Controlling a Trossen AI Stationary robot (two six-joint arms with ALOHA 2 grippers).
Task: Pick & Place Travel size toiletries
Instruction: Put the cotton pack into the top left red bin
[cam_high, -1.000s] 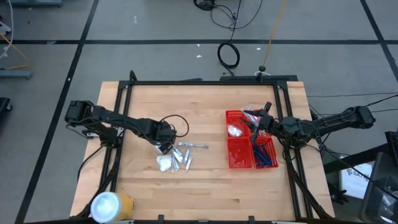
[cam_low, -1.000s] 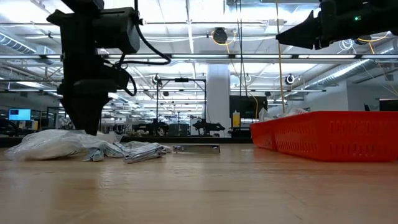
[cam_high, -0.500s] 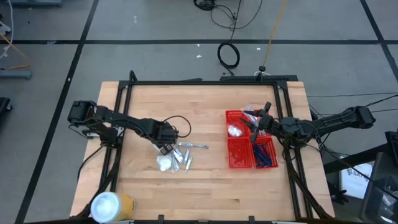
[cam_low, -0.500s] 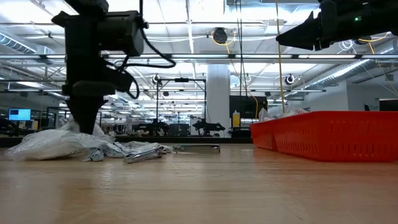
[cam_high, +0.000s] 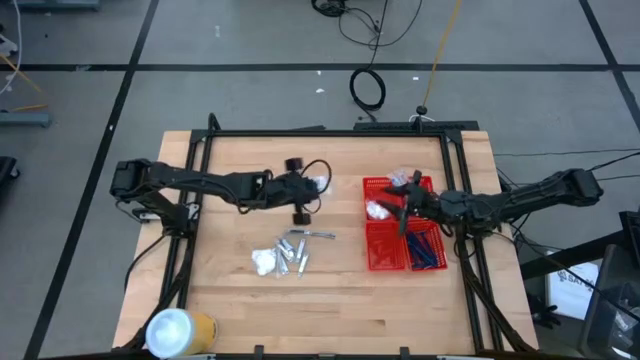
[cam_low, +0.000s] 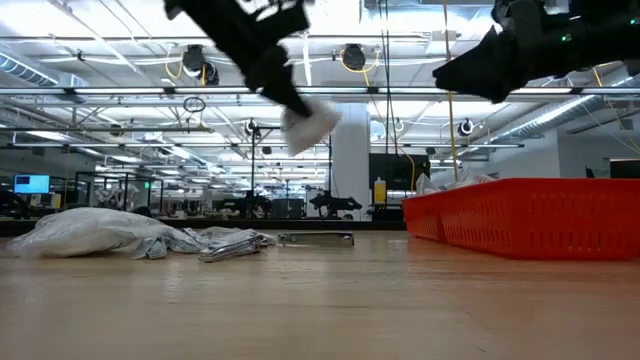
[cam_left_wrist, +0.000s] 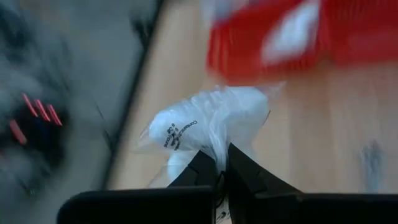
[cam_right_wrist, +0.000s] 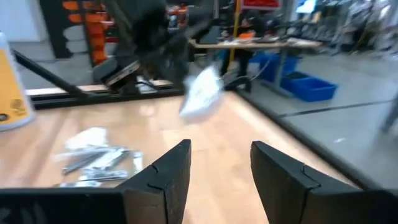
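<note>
My left gripper (cam_high: 308, 190) is above the table's middle, shut on a white crinkly packet (cam_left_wrist: 208, 121), also seen as the packet (cam_low: 312, 122) high above the table top. The other travel size toiletries (cam_high: 285, 255), a white packet and silver-grey tubes, lie in a loose pile on the wood; a slim one (cam_high: 315, 234) lies beside them. The same pile (cam_low: 150, 238) shows in the low view. My right gripper (cam_right_wrist: 221, 168) stands open and holds nothing; it hovers over the red basket (cam_high: 385, 250) at the right. My left gripper pinches a crumpled edge of the white packet (cam_left_wrist: 216, 149) between its two fingertips. The fingers slant down toward the basket side. The packet sticks out beyond the fingertips, lifted clear of the table and of the pile.
The red basket (cam_low: 530, 215) has four compartments; one holds white packets and one blue-handled items (cam_high: 425, 250). A large white-and-yellow roll (cam_high: 178, 330) stands at the near left corner. Bare wood lies between pile and basket. A black frame (cam_high: 330, 132) runs along the table's edges.
My left gripper has shut on a white packet at the pile, then risen and swung toward the table's far right, toward the basket, rolling its wrist. The packet has come up clear of the table; the other toiletries have stayed in place.
</note>
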